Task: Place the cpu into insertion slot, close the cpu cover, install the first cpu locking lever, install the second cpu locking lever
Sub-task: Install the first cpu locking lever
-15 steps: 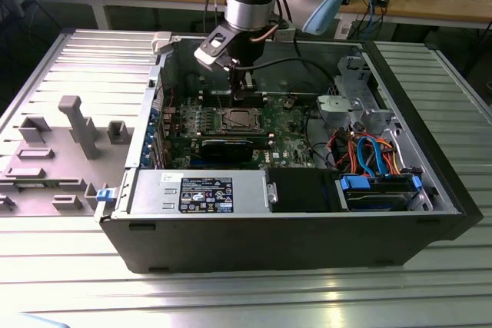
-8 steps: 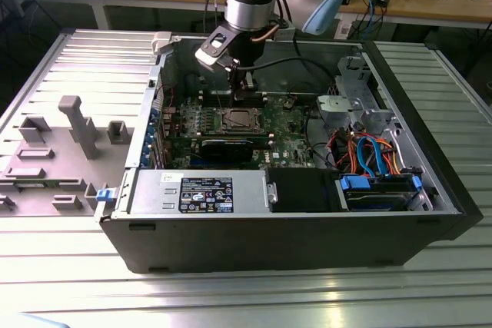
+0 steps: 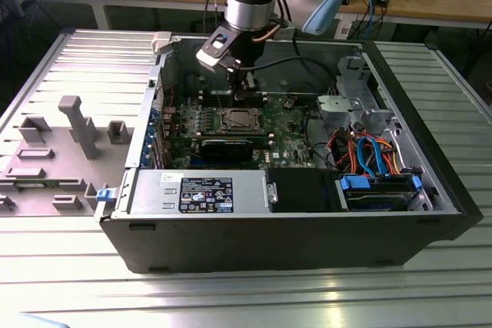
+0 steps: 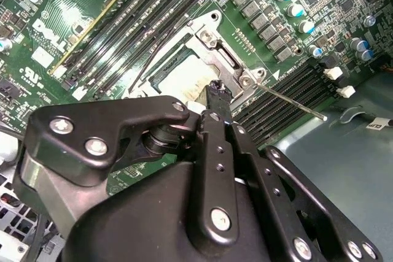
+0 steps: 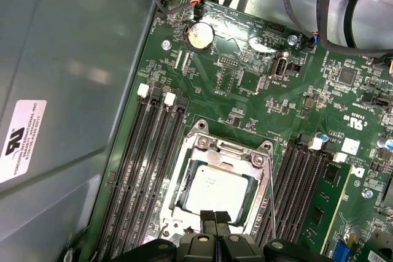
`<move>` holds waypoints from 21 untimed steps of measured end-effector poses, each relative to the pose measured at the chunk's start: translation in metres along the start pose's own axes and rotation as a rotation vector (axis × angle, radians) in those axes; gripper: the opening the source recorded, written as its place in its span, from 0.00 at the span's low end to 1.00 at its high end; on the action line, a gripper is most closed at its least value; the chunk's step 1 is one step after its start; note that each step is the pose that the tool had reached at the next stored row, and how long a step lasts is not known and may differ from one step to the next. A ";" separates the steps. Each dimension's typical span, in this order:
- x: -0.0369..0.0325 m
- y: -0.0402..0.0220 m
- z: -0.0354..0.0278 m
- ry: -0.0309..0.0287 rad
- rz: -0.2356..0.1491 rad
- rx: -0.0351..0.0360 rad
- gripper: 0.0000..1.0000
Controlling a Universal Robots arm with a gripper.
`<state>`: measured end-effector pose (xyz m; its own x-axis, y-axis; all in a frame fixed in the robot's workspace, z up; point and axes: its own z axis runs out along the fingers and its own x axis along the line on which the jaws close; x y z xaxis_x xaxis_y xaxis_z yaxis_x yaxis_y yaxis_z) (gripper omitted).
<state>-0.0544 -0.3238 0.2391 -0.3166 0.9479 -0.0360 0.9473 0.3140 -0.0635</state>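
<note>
The cpu (image 5: 215,193), a silvery square chip, lies seated in the insertion slot (image 3: 234,119) on the green motherboard. The cpu cover (image 5: 228,150), a silver frame, lies flat around it. A thin wire locking lever (image 5: 269,200) runs along one side of the socket; in the second wrist view its rod (image 4: 288,99) juts out over the memory slots, and another thin lever (image 4: 153,56) runs along the opposite side. My gripper (image 5: 215,218) hovers at the socket's edge with its black fingertips pressed together and nothing between them. It also appears above the board (image 3: 246,82), with its tip (image 4: 220,90) by the cover's corner.
Long black memory slots (image 5: 138,170) flank the socket on both sides. A coin battery (image 5: 199,35) and black cables (image 5: 319,10) lie beyond it. The grey case wall (image 5: 61,90) is close. A black expansion card (image 3: 231,146), power supply (image 3: 200,190) and drive bay (image 3: 380,190) fill the case.
</note>
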 end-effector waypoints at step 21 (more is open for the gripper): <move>0.0000 0.0000 0.0000 -0.0075 -0.142 -0.0055 0.11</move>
<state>-0.0544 -0.3238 0.2391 -0.4480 0.8934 -0.0345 0.8931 0.4454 -0.0630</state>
